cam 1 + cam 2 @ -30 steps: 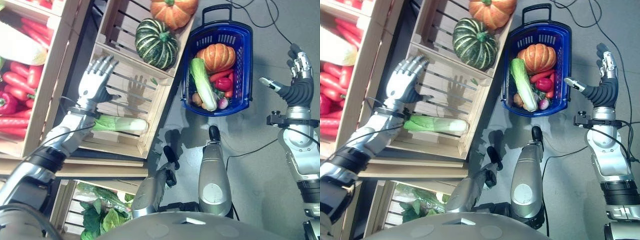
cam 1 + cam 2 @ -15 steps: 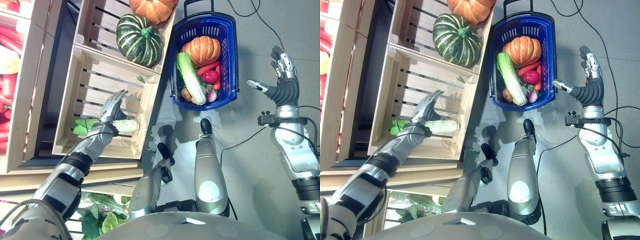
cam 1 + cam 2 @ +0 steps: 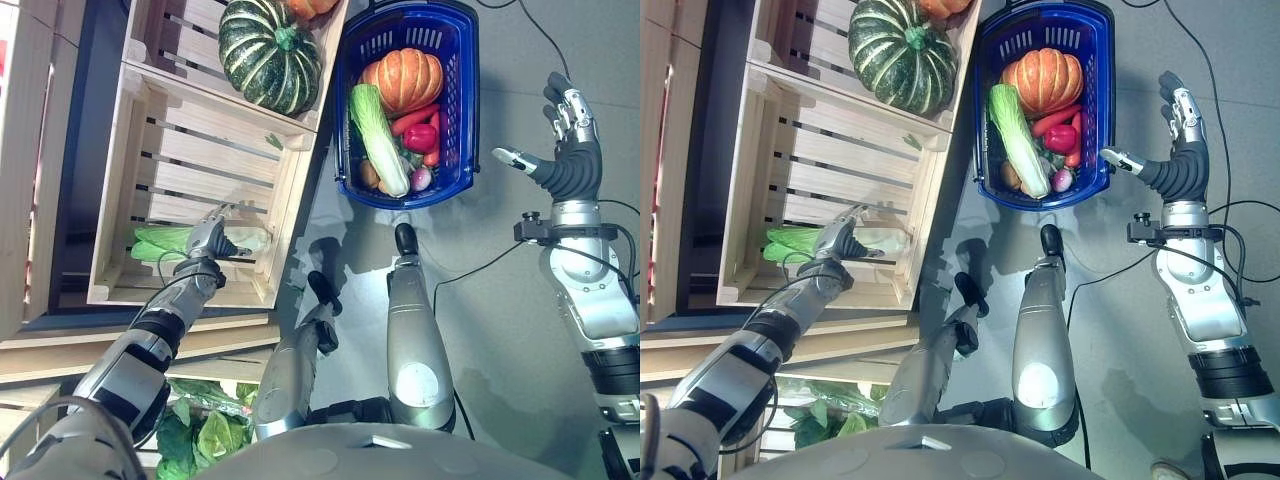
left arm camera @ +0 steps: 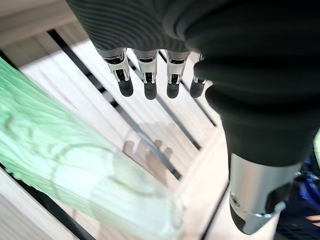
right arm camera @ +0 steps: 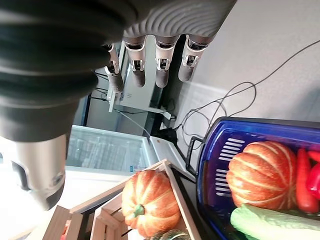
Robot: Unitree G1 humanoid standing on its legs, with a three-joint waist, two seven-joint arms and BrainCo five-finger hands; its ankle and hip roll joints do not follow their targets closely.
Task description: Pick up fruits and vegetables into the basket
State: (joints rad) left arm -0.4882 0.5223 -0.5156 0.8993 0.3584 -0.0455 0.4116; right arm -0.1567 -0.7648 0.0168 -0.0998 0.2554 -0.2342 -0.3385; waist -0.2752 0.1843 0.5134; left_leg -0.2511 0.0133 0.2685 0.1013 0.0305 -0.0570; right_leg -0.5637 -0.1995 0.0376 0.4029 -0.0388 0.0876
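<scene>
– Where is the cabbage?
– The long green cabbage (image 3: 190, 240) lies in the wooden crate (image 3: 150, 150). The left hand (image 3: 207, 238) is right over it, fingers straight, not holding it.
– And the blue basket (image 3: 452, 120)?
– On the floor, with food inside. The right hand (image 3: 568, 150) is up beside it, fingers spread.

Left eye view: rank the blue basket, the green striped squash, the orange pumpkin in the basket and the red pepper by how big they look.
1. blue basket
2. green striped squash
3. orange pumpkin
4. red pepper
</scene>
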